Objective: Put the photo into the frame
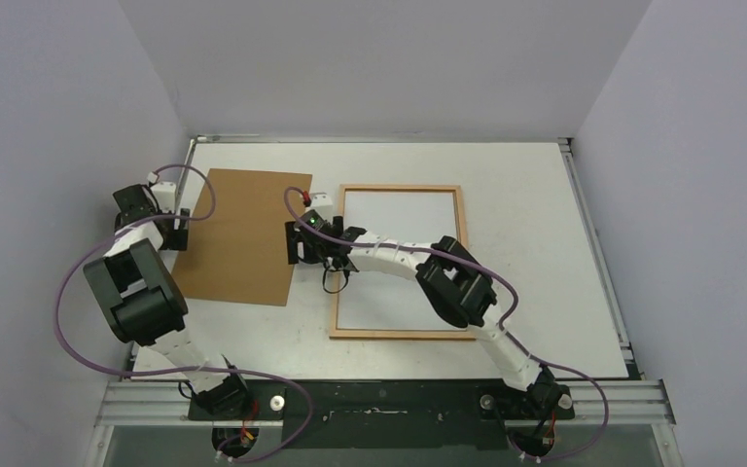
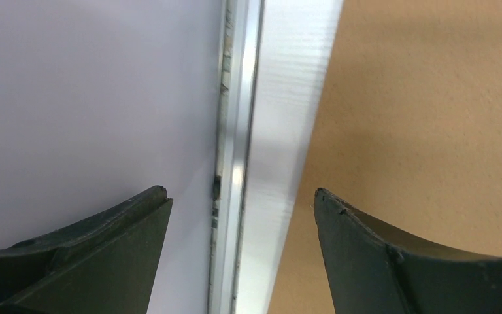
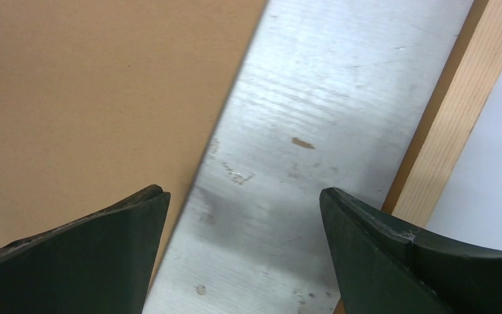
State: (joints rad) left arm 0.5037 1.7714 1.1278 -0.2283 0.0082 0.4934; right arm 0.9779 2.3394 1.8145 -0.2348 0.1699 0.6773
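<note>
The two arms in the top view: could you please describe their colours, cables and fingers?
Both the left arm and right arm have white links with bulky black joint housings. A purple cable loops along each. The right wrist shows a green light. The fingers are dark, tapered wedges.

Right arm [image 1: 457, 282] covers frame [image 1: 404, 188] left rail; backing sheet [image 3: 72, 98] cropped in wrist views.

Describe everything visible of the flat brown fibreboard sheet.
The brown fibreboard sheet is a plain, matte rectangle lying flat on the white table, slightly skewed, left of the light wooden frame with a bare strip between. The open left gripper is at its left edge, the open right gripper at its right edge; contact is unclear.
</note>
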